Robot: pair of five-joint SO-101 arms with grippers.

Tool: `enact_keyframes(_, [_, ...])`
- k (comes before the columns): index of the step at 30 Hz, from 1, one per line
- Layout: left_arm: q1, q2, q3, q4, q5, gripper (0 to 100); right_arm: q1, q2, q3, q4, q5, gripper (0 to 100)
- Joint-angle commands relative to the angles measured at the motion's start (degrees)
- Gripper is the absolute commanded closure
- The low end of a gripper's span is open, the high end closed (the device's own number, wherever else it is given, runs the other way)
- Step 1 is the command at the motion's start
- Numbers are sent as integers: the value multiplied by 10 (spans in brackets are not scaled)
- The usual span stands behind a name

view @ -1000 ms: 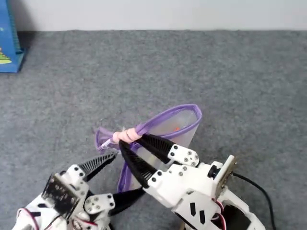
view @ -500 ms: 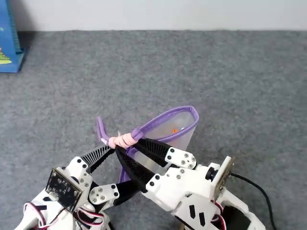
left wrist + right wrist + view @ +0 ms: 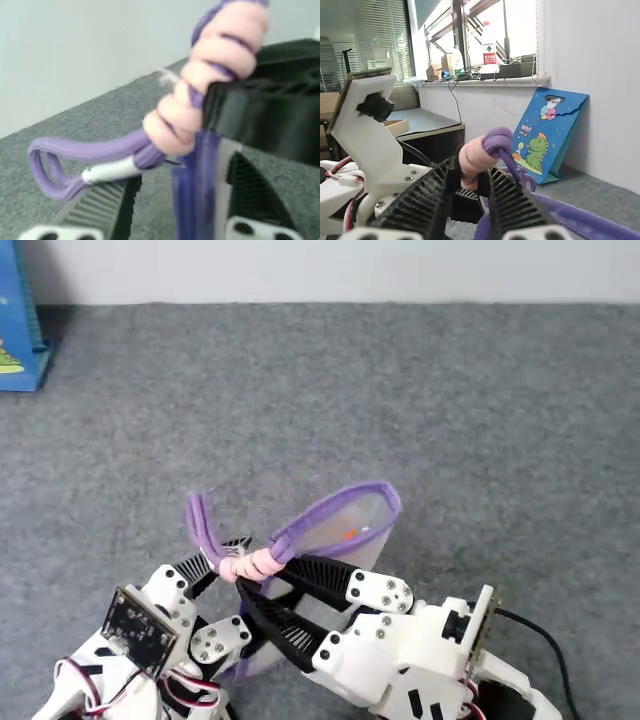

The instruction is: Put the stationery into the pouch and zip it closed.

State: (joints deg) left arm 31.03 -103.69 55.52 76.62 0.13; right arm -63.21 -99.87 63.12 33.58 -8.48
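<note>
Grey tabletop (image 3: 450,390), with the pouch (image 3: 350,525) held up off it, close to the bases of both arms. The pouch is a thin, translucent, purple-edged bag. It is likely light and limp and would sag wherever unsupported, so its firmer zip edge is the sound place to grip. The right pincer (image 3: 472,182) is clamped on the pink-wrapped pull (image 3: 250,562), probably a soft, non-slip handle. The left pincer (image 3: 184,200) stands parted astride the purple edge just beside the pull, not pinching it.
</note>
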Motion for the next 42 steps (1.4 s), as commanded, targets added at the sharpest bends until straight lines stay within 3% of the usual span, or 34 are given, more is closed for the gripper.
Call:
enact_keyframes(1, [2,-5,-3,-26,3,839,-4,-10,-46,1,3,991])
enact_keyframes(10, [2,-6,-7,-24,3,991,-1,-7,-46,-4,4,991])
enact_keyframes(28, [2,-7,-15,34,4,991,201,80,14,-190,5,991])
enact_keyframes(38, [1,-7,-29,41,6,991,287,118,18,-206,6,991])
enact_keyframes(42, [0,-7,-29,41,6,991,290,128,18,-204,2,991])
